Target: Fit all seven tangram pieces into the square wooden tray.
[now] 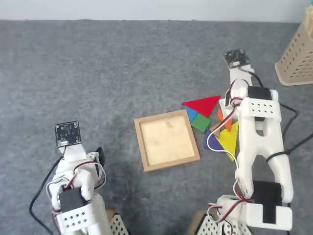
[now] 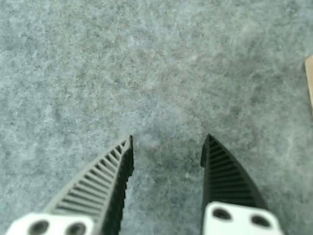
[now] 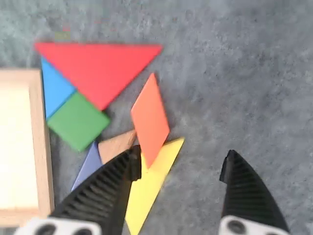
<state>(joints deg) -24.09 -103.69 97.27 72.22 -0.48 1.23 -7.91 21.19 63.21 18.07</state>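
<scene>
The square wooden tray [image 1: 166, 139] lies empty at the table's middle; its rim [image 3: 41, 142] sits beside the pieces. Just right of it are a red triangle [image 3: 98, 66], blue triangle [image 3: 55, 88], green square [image 3: 78, 120], orange parallelogram [image 3: 150, 117], yellow triangle [image 3: 149, 181], small tan triangle [image 3: 116, 145] and purple triangle [image 3: 88, 166]. The orange piece overlaps the yellow one. My right gripper [image 3: 182, 159] hovers open over the yellow and orange pieces, holding nothing. My left gripper [image 2: 168, 142] is open over bare grey carpet, left of the tray.
A beige perforated basket [image 1: 298, 54] stands at the far right edge. The right arm [image 1: 259, 127] hangs over part of the piece cluster [image 1: 215, 122]. A sliver of the tray's edge [image 2: 309, 81] appears in the left wrist view. Grey carpet covers the table.
</scene>
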